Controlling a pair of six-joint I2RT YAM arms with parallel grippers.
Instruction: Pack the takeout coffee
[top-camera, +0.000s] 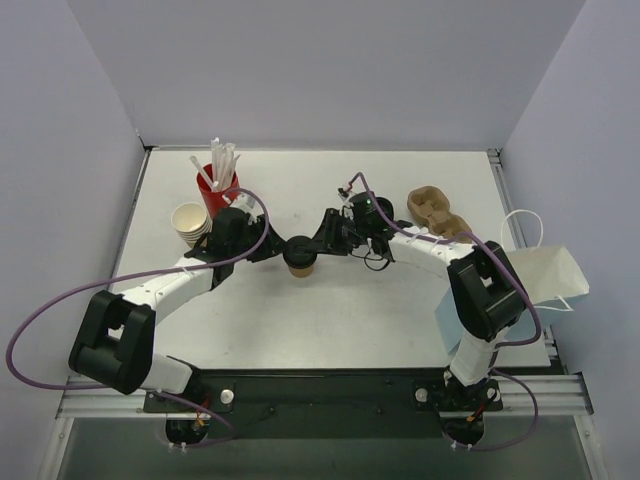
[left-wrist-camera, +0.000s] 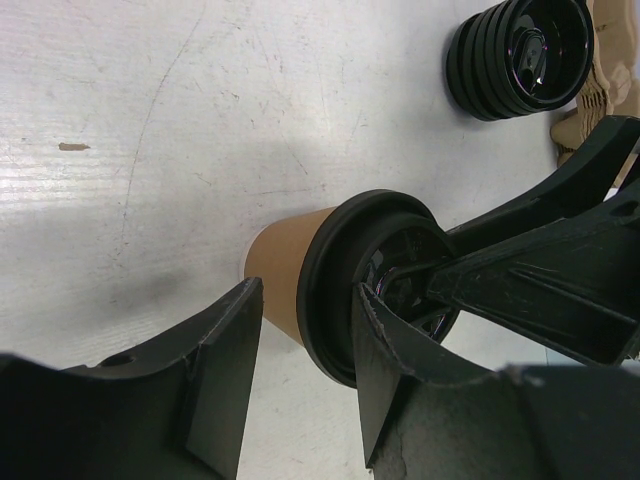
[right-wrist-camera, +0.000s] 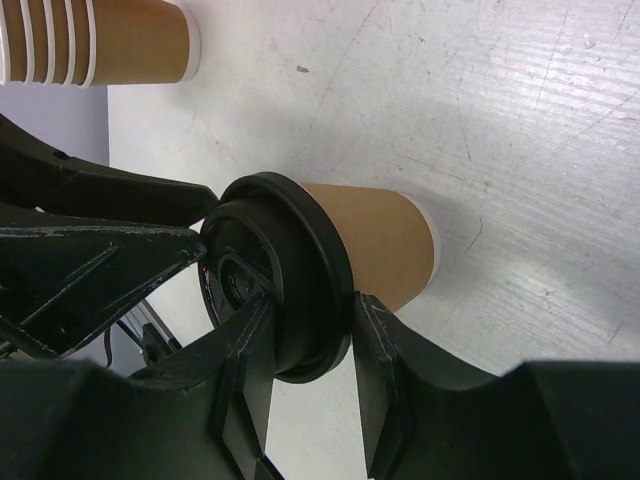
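Observation:
The takeout coffee (top-camera: 300, 260) is a tan-brown paper cup with a black lid, standing on the table between my two grippers. My right gripper (top-camera: 317, 243) reaches in from the right and is shut on the lid's rim, one finger on top of the lid and one under the rim (right-wrist-camera: 311, 305). The cup body shows clearly in the right wrist view (right-wrist-camera: 375, 235). My left gripper (top-camera: 275, 247) is at the cup's left side, about half open (left-wrist-camera: 305, 300), with its fingers either side of the lid's rim. Its right finger (left-wrist-camera: 395, 370) sits close to the lid's rim.
A red cup with straws (top-camera: 218, 185) and a stack of lidless paper cups (top-camera: 190, 222) stand behind the left arm. A cardboard cup carrier (top-camera: 437, 212) lies back right, with a stack of black lids (left-wrist-camera: 520, 55) near it. A white paper bag (top-camera: 545, 275) sits at the right edge.

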